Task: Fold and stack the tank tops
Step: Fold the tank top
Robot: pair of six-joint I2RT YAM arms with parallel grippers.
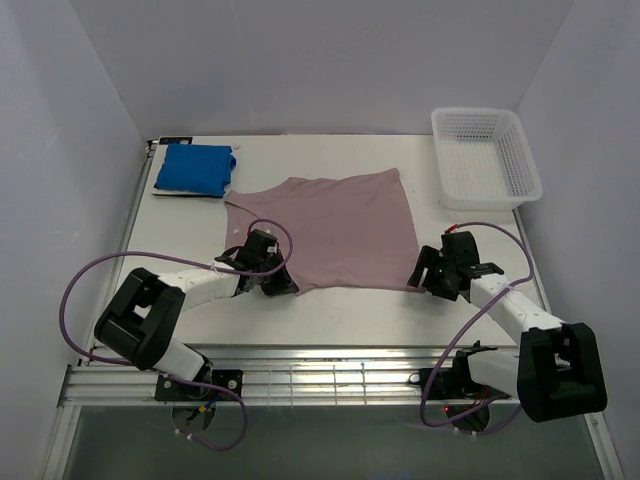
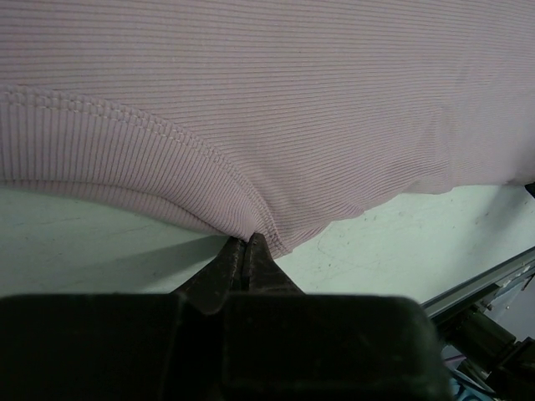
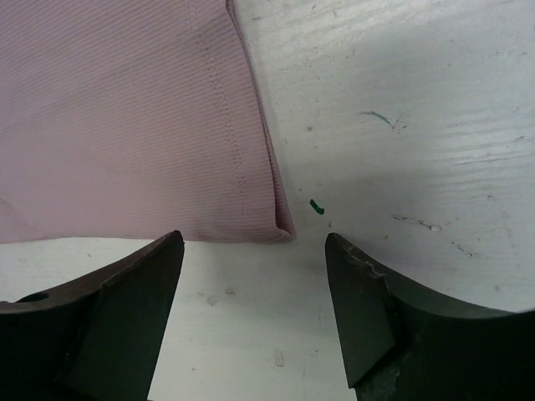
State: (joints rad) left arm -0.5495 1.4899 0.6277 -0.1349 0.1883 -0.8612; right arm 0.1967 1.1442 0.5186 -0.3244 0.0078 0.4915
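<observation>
1. The tabletop [image 1: 350, 310] is white and matte. Pale, plain walls close it in on the left, back and right. A ribbed metal rail [image 1: 330, 375] runs along its near edge. Up close the surface shows grey scuffs and scratches, and one small green speck [image 3: 316, 206].
2. At the far left corner lies the blue top [image 1: 195, 168], folded into a neat rectangle. A thin dark-and-light edge peeks out beneath it, too small to tell more.
3. The left claw [image 1: 270, 280] sits at the near left edge of the pink top [image 1: 340, 230], its black fingers pressed together. In the left wrist view the claw [image 2: 247, 242] pinches a curved, stitched hem, and the cloth puckers at the tips.
4. The pink top is spread flat in the middle of the tabletop, straps toward the left and straight hem toward the right. Its fabric [image 2: 267, 100] is finely ribbed knit, dusty mauve, with a thicker ribbed band along the curved opening.
5. The right claw [image 1: 432, 278] is at the top's near right corner. Its dark jaws stand wide apart, and the claw [image 3: 251, 284] frames the double-stitched corner of the cloth [image 3: 125, 117], which lies flat on the tabletop between them and ungripped.
6. At the far right stands a white plastic lattice basket [image 1: 485, 155], rectangular with rounded corners.
7. Purple cables [image 1: 75, 290] loop from both arms.
</observation>
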